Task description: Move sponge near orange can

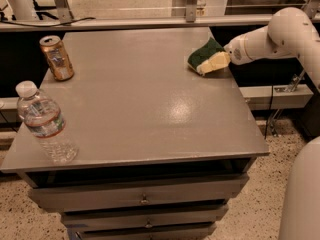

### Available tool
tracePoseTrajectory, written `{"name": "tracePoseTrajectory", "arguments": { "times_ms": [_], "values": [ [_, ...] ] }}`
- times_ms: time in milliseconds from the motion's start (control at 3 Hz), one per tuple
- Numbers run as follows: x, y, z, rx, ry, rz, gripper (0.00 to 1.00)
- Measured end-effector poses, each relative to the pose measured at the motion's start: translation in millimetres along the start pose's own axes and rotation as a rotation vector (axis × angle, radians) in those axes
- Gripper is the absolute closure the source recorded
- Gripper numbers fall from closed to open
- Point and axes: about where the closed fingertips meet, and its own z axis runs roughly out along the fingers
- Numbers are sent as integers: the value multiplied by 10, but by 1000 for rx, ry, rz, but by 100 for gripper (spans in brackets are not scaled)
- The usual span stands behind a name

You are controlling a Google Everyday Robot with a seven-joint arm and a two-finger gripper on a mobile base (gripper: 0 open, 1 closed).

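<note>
The sponge (204, 53), dark green top over pale foam, is at the table's far right edge, tilted with its green face toward the camera. My gripper (216, 63) reaches in from the right on a white arm, and its cream fingers are closing on the sponge's right end. The sponge still rests on the grey tabletop (145, 109). The orange can (56, 58) stands upright at the far left of the table, well apart from the sponge.
A clear plastic water bottle (45, 124) with a white cap stands at the front left corner. The table has drawers (145, 200) below. A rail and dark shelving run behind the table. The robot's white body (300, 199) is at the lower right.
</note>
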Motion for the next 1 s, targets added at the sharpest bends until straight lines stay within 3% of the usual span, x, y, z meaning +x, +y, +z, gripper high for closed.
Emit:
{"name": "tracePoseTrajectory", "arguments": {
  "times_ms": [1000],
  "values": [
    [-64, -2, -47, -1, 0, 0, 87]
  ]
}}
